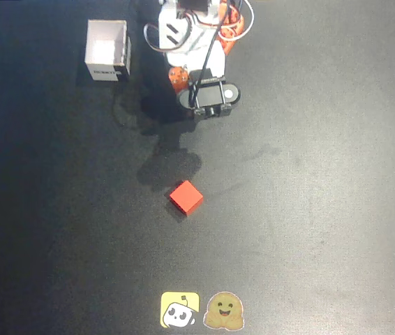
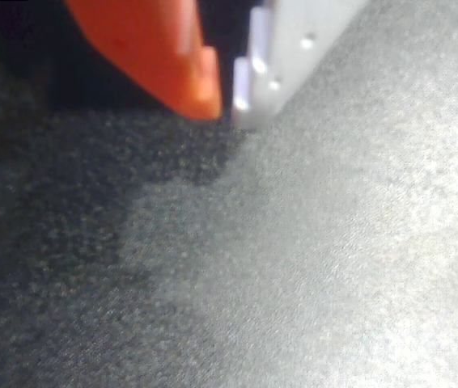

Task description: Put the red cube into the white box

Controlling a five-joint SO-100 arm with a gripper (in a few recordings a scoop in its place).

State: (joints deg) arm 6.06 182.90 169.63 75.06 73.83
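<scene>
Cube: the red cube (image 1: 185, 197) lies alone on the dark counter (image 1: 323, 209), a little below the middle of the overhead view, turned so that its corners point up and down in the picture.
Box: the white box (image 1: 107, 49) stands open-topped at the upper left of the overhead view, well apart from the cube, with a dark label on its lower wall.
Tool: the tool (image 2: 227, 101) shows in the wrist view as an orange finger and a white finger, tips almost touching with only a thin dark slit between them, nothing held, just above the counter.
Arm: the arm (image 1: 197, 42) sits folded at the top centre, right of the box, well above the cube.
Stickers: two cartoon stickers (image 1: 202, 310) lie at the bottom edge.
</scene>
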